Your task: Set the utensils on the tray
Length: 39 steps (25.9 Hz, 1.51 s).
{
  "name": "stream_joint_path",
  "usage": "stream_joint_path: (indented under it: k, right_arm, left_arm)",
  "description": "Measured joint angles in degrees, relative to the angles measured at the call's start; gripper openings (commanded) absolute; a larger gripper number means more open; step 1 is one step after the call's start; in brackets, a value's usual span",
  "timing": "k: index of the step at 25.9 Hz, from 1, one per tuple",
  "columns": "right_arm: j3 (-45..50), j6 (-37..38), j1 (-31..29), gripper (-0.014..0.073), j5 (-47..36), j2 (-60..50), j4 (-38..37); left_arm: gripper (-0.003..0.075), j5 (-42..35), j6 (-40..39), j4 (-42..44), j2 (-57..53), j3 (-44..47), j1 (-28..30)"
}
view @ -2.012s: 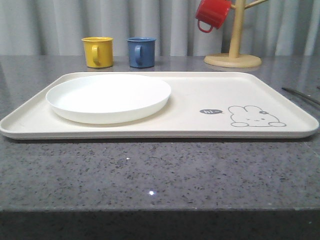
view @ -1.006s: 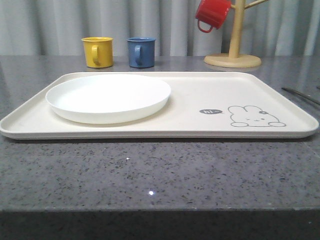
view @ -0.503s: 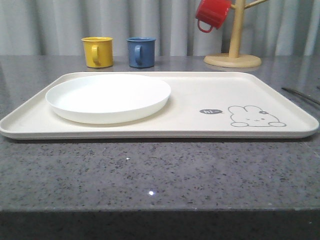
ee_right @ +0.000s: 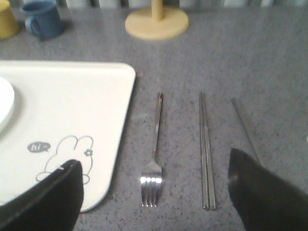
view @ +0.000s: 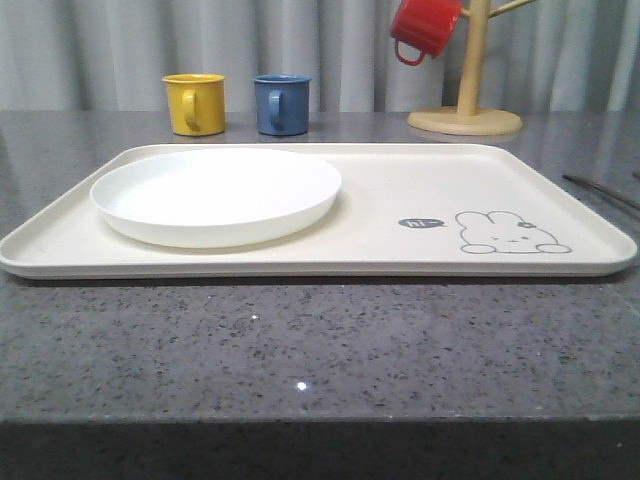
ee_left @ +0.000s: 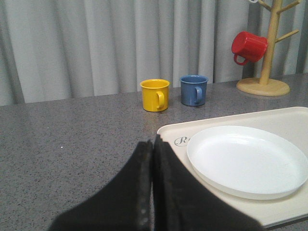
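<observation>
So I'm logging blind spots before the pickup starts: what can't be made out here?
- Third utensil, right wrist view: its near end is hidden behind the right gripper's finger, so its type is unclear.
- Tray lettering, left wrist view: cut off by the plate.
- Utensils on the table, front view: only thin dark lines at the picture's edge.

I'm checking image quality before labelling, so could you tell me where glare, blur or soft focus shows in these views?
Front view: sharp, a small glint on the counter. Left wrist view: the shut left gripper is dark and soft. Right wrist view: slightly blurred overall, fork tines gleam.
</observation>
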Motion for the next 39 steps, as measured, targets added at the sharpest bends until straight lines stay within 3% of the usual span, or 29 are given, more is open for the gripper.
stream_joint_path:
  k: [8, 17, 21, 39]
  right_arm:
    - [-8.85, 0.0, 0.0, 0.0614, 5.96, 18.61, -0.35]
    - [-17.83, 0.0, 0.47, 0.0408, 7.38, 34.74, -0.47]
    - [-20.41, 0.0, 0.59, 0.0358, 7.38, 40.09, -0.47]
    - [-23.35, 0.0, 0.59, 0.0347, 6.81, 52.75, -0.47]
  left_arm:
    - [-0.0018, 0.0, 0.0, 0.0, 0.0, 0.0, 0.0]
    - [-0.0018, 0.0, 0.0, 0.0, 0.0, 0.0, 0.0]
    - [-0.0018, 0.0, 0.0, 0.0, 0.0, 0.0, 0.0]
    - [-0.0018, 0.0, -0.11, 0.0, 0.0, 0.0, 0.0]
